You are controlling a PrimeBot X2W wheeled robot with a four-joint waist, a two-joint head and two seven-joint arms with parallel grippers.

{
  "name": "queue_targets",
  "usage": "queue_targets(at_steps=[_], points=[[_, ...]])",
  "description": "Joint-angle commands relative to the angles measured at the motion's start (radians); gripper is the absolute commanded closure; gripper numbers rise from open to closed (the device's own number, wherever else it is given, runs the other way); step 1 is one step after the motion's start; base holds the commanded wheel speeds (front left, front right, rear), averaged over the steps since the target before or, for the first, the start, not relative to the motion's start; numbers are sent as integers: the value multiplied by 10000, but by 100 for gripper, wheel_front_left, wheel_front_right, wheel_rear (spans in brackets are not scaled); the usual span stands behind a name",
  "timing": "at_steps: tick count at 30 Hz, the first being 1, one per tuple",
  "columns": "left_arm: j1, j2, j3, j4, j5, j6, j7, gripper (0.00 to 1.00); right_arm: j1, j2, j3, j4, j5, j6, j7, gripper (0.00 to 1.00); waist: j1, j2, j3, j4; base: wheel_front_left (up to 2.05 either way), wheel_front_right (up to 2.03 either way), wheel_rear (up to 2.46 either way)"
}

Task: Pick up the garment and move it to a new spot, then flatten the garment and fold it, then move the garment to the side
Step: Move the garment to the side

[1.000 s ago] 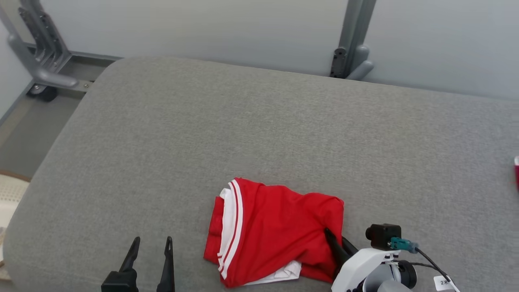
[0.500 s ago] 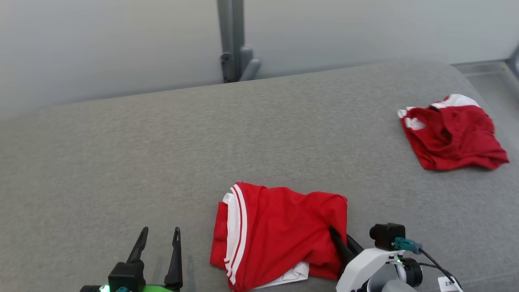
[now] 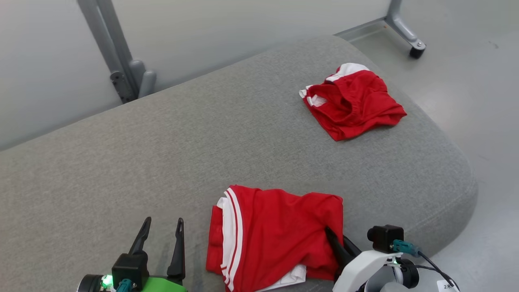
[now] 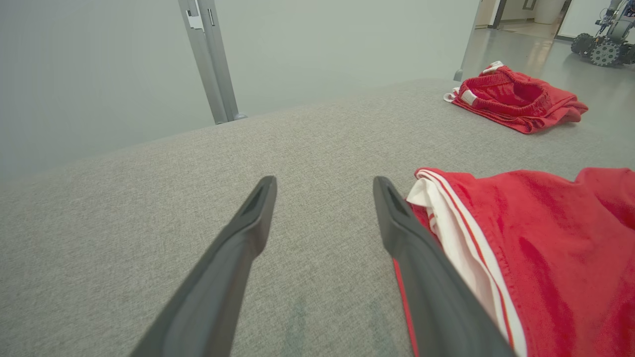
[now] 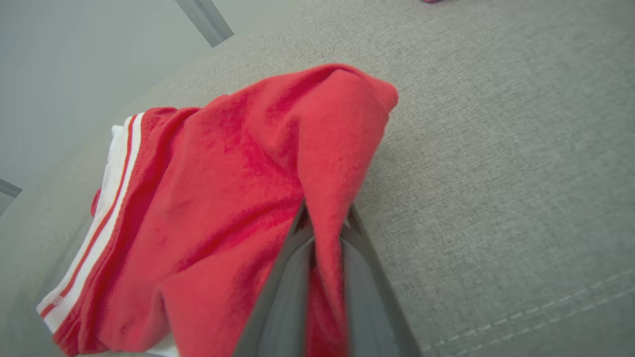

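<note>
A folded red garment with white stripes (image 3: pixel 275 233) (image 4: pixel 536 258) (image 5: pixel 223 208) lies near the front edge of the grey cushioned surface (image 3: pixel 202 142). My right gripper (image 3: pixel 336 243) (image 5: pixel 325 218) is shut on the garment's right edge, a fold of red cloth pinched between its two fingers. My left gripper (image 3: pixel 162 227) (image 4: pixel 322 186) stands open just left of the garment, low over the grey surface, with nothing between its fingers. Its right finger (image 4: pixel 421 277) runs alongside the white-striped hem.
A second red and white garment (image 3: pixel 350 101) (image 4: pixel 516 96) lies crumpled at the far right corner of the surface. The surface's rounded right edge (image 3: pixel 466 182) drops to a grey floor. A grey metal post (image 3: pixel 117 61) stands against the wall behind.
The head camera has swung to the right, bringing the second garment and the surface's right end into sight. Both grippers and the held garment keep the same places relative to each other.
</note>
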Motion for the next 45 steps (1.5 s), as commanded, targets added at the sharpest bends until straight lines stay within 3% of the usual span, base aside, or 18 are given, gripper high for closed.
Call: queue_targets(at_steps=[1,10,18,23,29,35,36,37,41,45], points=[[-112,39,23,-68,92,-16,8,0,35,-9,-53,-81,8,-16,-42,100,-1,97,270,-543,0,0,0],[-417,41,-43,-308,469,57,8,0,-503,-35,-481,-377,-239,-15,-42,100,-1,97,941,-85,0,0,0],[-1066,341,-10,-573,890,-80,8,0,-2511,-300,-1503,-374,-886,-15,-43,100,-1,97,2505,820,0,0,0],[-1448,485,-138,-625,1004,-119,8,0,-3881,-1175,-2416,-278,-1453,-15,-43,100,-1,97,3190,1310,0,0,0],[-1703,588,-138,-709,1041,9,8,0,-5052,-2892,-3325,-44,-1984,-15,211,100,-1,97,3709,1748,0,0,0],[-1912,722,-184,-699,1030,62,8,0,-5895,-4004,-4388,1351,-2859,-16,807,100,-1,97,4039,2149,0,0,0],[-1952,736,-211,-688,1052,71,8,0,-5980,-4131,-4551,1694,-3189,-15,950,59,-1,97,4075,2228,0,0,0],[-1993,734,-217,-683,1050,105,6,0,-6126,-4157,-4775,1987,-3429,-16,1004,0,-1,97,4106,2296,0,0,0],[-2084,726,-246,-672,996,184,6,0,-6491,-4211,-5826,2764,-4432,-15,640,0,-1,97,4111,2552,0,0,0],[-1972,712,-142,-688,869,312,8,0,-6639,-3883,-6382,2568,-5354,-15,148,0,-1,97,3928,2667,0,0,0]])
